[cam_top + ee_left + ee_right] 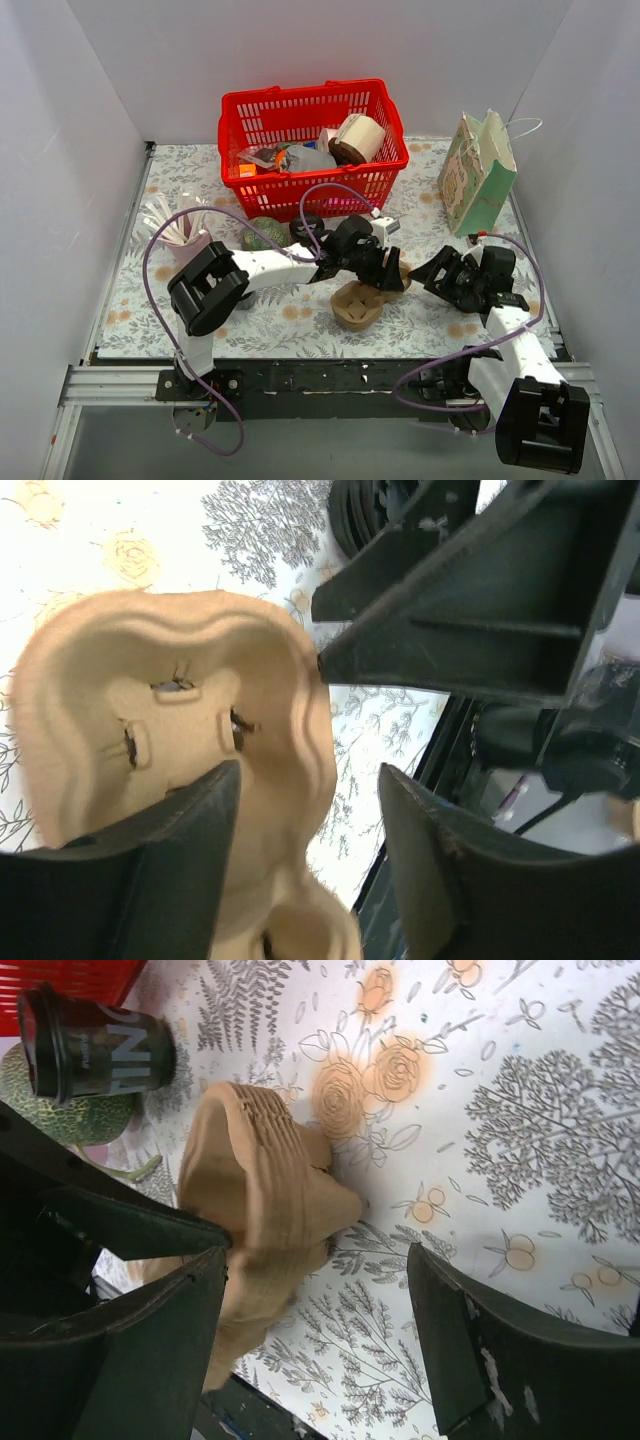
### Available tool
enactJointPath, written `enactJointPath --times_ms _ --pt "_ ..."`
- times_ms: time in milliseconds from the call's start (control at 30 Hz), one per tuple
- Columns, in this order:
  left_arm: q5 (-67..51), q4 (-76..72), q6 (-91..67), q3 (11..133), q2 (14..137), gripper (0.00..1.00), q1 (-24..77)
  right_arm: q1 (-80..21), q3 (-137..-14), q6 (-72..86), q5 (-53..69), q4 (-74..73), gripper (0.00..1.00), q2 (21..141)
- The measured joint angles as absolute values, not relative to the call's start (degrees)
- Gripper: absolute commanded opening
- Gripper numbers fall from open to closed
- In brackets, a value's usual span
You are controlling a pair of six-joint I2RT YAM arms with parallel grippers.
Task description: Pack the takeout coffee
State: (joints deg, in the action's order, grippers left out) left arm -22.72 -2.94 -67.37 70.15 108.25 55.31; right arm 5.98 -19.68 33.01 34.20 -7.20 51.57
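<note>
Left hand (310,820) loose astride cup carrier (150,680) rim; right hand (315,1300) wide alongside.

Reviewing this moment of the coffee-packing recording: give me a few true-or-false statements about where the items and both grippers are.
1. The brown moulded-pulp cup carrier lies on the floral table cover, in front of the red plastic basket. True.
2. The dark takeout coffee cup sits in the carrier. False: it is on the table cover beside a green melon, apart from the carrier.
3. The right gripper is clamped on the paper bag. False: its jaws are wide apart and empty, next to the carrier.
4. The pale green paper gift bag stands at the table's right side. True.
5. The left gripper is at the carrier, jaws apart. True.
</note>
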Motion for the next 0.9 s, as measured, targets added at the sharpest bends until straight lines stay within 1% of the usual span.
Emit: enactJointPath --times_ms 33,100,167,300,467,633,767,900 --pt "-23.11 -2.37 -66.63 69.76 107.79 0.70 55.53 5.98 -19.68 32.82 33.32 -8.38 0.81 50.83" --pt "-23.51 -1.26 -65.19 69.34 106.67 0.77 56.01 5.98 -19.68 32.67 31.83 -10.68 0.81 48.99" --pt "-23.53 -0.03 -63.86 69.32 105.27 0.81 56.34 5.98 -19.68 32.58 30.52 -12.38 0.81 47.18" --pt "-22.59 2.70 -61.39 69.30 101.47 0.83 56.88 6.00 -19.68 32.53 28.93 -14.70 0.81 45.43" --pt "-17.04 8.78 -58.87 69.67 96.82 0.79 58.57 6.00 -19.68 32.29 27.51 -17.17 0.82 45.30" --pt "-11.46 15.75 -59.70 70.89 96.33 0.74 62.00 6.00 -19.70 31.53 25.76 -18.92 0.82 44.64" --pt "-7.70 20.67 -62.24 73.54 98.65 0.65 64.99 6.00 -19.75 31.00 23.55 -20.75 0.82 43.46" --pt "-2.81 24.08 -65.32 77.54 103.07 0.61 67.09 6.00 -19.94 30.48 21.69 -21.71 0.82 41.85"
